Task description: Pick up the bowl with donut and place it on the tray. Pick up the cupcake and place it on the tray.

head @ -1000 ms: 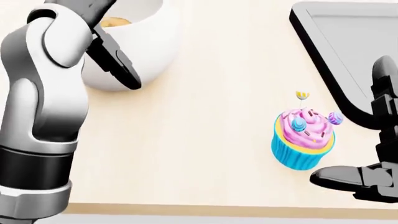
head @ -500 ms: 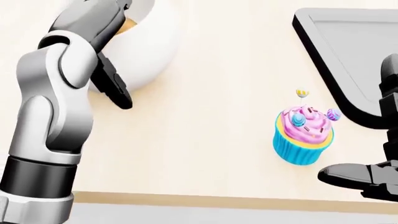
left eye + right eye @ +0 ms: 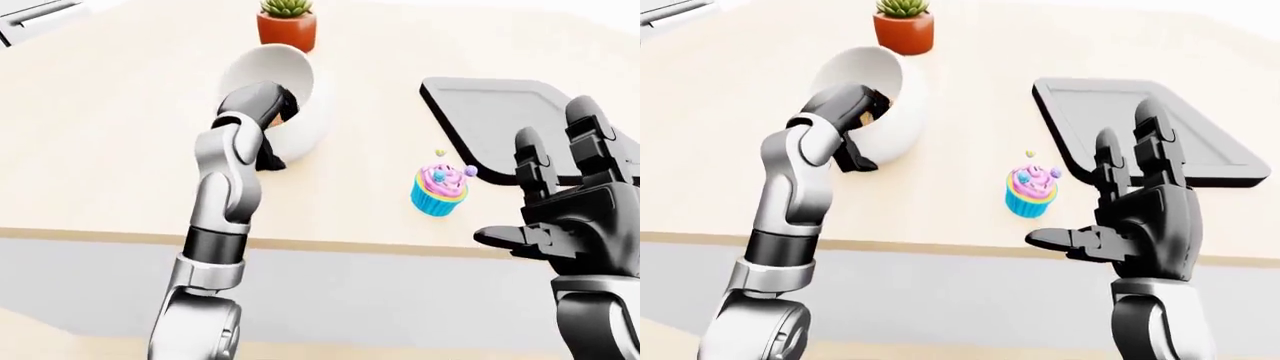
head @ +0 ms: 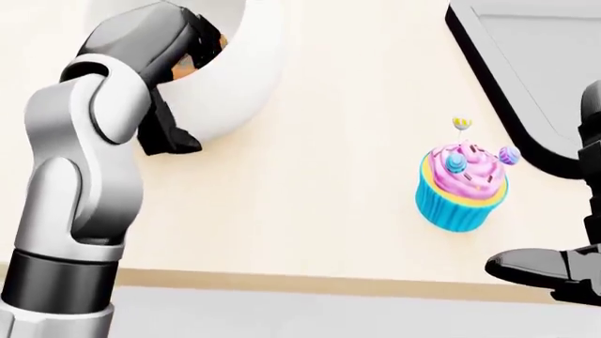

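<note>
White bowl (image 3: 875,101) with donut (image 4: 188,67) on the tabletop (image 3: 110,142), upper left in the eye views, below a potted succulent (image 3: 287,21). Left hand (image 3: 850,112) at its rim, fingers hooked over the edge; grip unclear. Cupcake (image 3: 438,191) beside the tray (image 3: 500,124). Right hand (image 3: 1140,214) spread open, empty.

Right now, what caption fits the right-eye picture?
Left hand grips the bowl rim; cupcake waits beside the tray.

The left hand (image 3: 855,112) is black on a white-and-grey arm, against a white bowl (image 3: 890,101). Just beyond the black right hand (image 3: 1140,210) stand a pink-frosted cupcake (image 3: 1030,191) in a blue wrapper and a dark grey tray (image 3: 1140,120). The tabletop (image 3: 720,150) is pale beige.
</note>
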You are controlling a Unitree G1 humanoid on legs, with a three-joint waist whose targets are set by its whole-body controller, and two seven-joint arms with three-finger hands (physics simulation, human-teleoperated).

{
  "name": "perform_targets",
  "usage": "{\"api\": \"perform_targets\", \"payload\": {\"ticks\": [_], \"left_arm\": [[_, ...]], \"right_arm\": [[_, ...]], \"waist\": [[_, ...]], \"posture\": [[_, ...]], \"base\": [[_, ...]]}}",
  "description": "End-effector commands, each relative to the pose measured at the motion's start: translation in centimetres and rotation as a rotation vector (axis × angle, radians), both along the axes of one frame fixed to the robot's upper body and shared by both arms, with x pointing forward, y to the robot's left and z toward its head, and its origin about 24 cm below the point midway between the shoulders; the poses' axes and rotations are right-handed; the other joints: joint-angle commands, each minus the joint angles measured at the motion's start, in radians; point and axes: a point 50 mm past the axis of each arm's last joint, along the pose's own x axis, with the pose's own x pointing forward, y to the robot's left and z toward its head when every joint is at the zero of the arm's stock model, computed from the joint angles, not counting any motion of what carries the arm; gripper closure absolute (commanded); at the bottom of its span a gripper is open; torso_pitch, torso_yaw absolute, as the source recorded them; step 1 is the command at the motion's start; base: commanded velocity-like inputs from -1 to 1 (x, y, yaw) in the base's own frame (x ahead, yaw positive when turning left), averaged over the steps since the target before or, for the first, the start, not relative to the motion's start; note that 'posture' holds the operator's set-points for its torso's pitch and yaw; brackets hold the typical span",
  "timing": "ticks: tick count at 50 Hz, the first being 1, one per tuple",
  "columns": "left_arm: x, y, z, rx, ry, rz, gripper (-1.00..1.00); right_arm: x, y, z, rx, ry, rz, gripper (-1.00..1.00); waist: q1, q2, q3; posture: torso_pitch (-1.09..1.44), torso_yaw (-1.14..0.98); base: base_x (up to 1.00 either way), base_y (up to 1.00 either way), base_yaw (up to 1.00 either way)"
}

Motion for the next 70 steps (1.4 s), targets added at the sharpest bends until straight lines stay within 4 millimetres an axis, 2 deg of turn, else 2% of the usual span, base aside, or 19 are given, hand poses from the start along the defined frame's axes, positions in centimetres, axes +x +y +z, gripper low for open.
{"api": "perform_targets", "payload": {"ticks": [1, 7, 21, 31, 44, 70], "left_arm": [[-0.9, -0.4, 2.5, 0.006, -0.1, -0.019, 1.0], [-2.4, -0.6, 3.4, 0.005, -0.138, -0.037, 1.0], [-4.3, -1.0, 5.2, 0.02, -0.207, -0.059, 1.0], [-4.1, -1.0, 5.3, 0.026, -0.215, -0.058, 1.0], [-3.9, -1.0, 5.5, 0.034, -0.218, -0.057, 1.0], [-3.9, -1.0, 4.9, 0.034, -0.214, -0.063, 1.0]], "right_arm": [[-0.3, 0.2, 1.0, -0.017, -0.066, 0.001, -1.0], [0.4, 0.3, 1.1, -0.047, -0.043, -0.003, -1.0], [1.2, 0.6, 0.4, -0.164, 0.06, -0.028, -1.0], [0.8, 0.9, -0.1, -0.228, 0.105, -0.03, -1.0], [1.6, 1.4, -1.1, -0.281, 0.149, -0.007, -1.0], [2.4, 1.4, -2.5, -0.302, 0.183, -0.005, -0.97]], "waist": [[0.0, -0.001, -0.021], [-0.002, -0.002, -0.022], [-0.002, 0.001, -0.024], [-0.004, 0.004, -0.018], [-0.007, 0.008, -0.013], [-0.004, 0.01, -0.019]], "posture": [[0.0, 0.0], [0.0, 0.0], [0.0, 0.0], [0.0, 0.0], [0.0, 0.0], [0.0, 0.0]], "base": [[0.0, 0.0, 0.0], [0.0, 0.0, 0.0], [0.0, 0.0, 0.0], [0.0, 0.0, 0.0], [0.0, 0.0, 0.0], [0.0, 0.0, 0.0]]}}
